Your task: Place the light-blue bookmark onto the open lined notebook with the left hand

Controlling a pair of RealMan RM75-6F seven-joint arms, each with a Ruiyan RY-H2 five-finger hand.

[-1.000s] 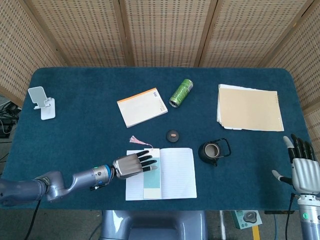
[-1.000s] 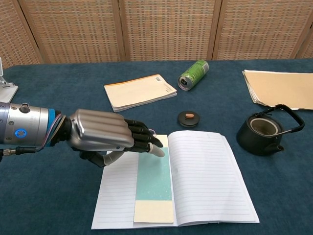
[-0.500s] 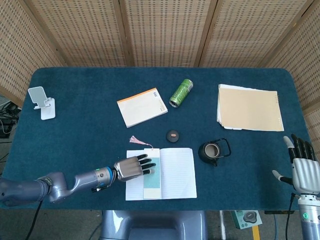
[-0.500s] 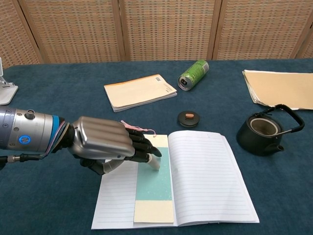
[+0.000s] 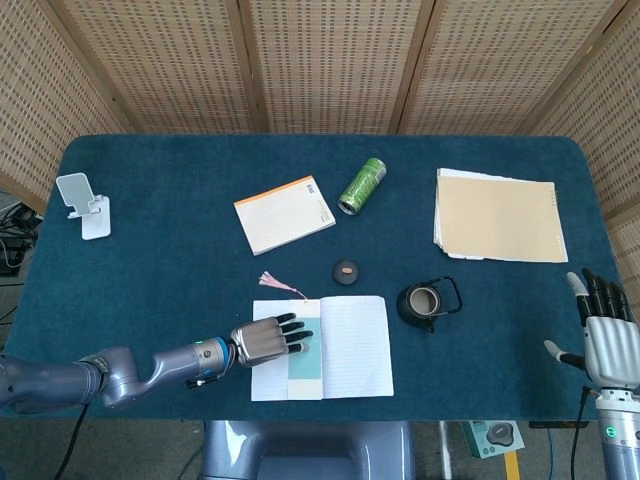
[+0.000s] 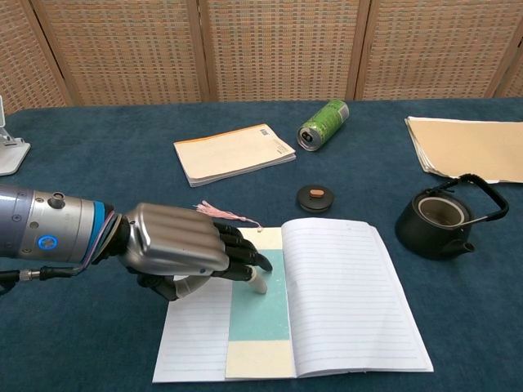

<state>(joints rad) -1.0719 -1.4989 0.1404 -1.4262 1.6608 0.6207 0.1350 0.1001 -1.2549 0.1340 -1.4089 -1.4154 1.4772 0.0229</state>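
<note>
The open lined notebook (image 5: 350,345) (image 6: 343,294) lies at the table's near middle. The light-blue bookmark (image 5: 304,358) (image 6: 260,309) lies flat along the notebook's left page beside the fold, its cream ends showing and its pink tassel (image 5: 275,283) (image 6: 221,214) trailing onto the cloth. My left hand (image 5: 265,339) (image 6: 184,251) is over the left page with fingers bent down, fingertips on the bookmark's upper part; it holds nothing. My right hand (image 5: 603,338) stands at the table's near right edge, fingers spread and empty.
An orange-edged notepad (image 5: 285,213) (image 6: 234,152), a green can (image 5: 362,185) (image 6: 323,124) on its side, a small round lid (image 5: 345,271) (image 6: 315,197), a black teapot (image 5: 427,301) (image 6: 445,215), a tan paper stack (image 5: 497,215) (image 6: 470,147), and a white phone stand (image 5: 83,205).
My left hand has drawn back toward the near left edge, its fingertips sliding down the bookmark. The bookmark stays on the page. The right hand has not moved.
</note>
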